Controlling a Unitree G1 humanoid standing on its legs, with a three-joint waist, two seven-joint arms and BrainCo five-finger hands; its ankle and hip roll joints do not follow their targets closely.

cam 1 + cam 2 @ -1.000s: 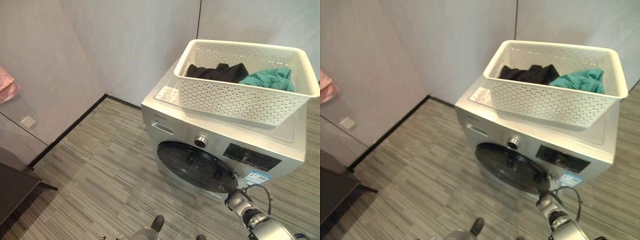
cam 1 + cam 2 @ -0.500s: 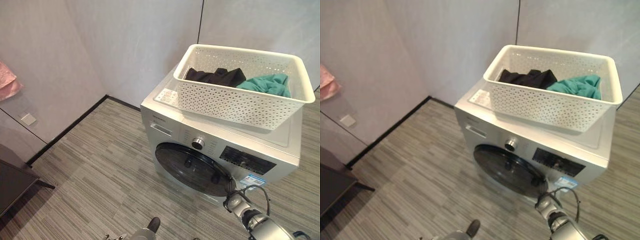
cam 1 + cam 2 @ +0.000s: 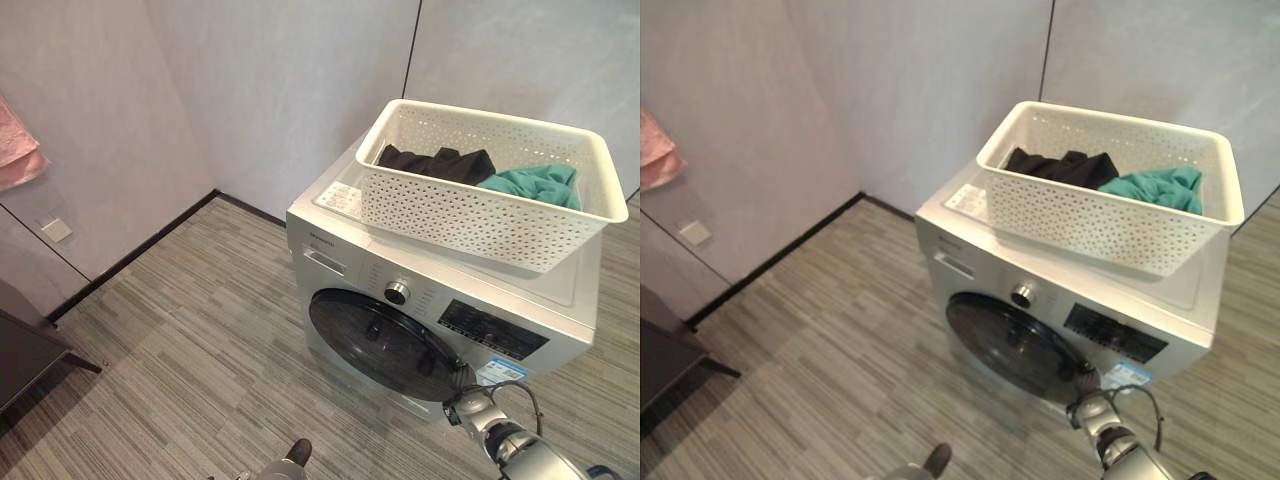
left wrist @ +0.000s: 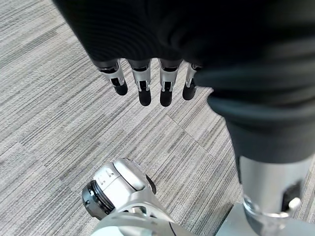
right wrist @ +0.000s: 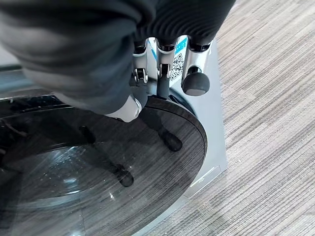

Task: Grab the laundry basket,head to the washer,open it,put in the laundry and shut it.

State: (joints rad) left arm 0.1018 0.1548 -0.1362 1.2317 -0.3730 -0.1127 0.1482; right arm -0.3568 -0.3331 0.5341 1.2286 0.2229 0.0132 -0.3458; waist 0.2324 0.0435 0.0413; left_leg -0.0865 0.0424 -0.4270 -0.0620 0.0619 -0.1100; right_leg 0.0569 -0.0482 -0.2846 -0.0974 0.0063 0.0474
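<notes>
Laundry basket [image 3: 480,205] rests atop the washer [image 3: 440,300]. Right hand [image 5: 162,73], fingers curled at the right rim of the round door [image 3: 385,345]: rigid, smooth, likely best pulled there. Left hand [image 4: 147,78] hangs relaxed, fingers apart.

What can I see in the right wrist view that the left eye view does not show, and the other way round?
The right wrist view alone shows the right hand's fingers curled at the edge of the washer door, up close. The left eye view alone shows the laundry basket on top of the washer, holding black clothing and teal clothing. Both show the dark round door and the striped floor.
</notes>
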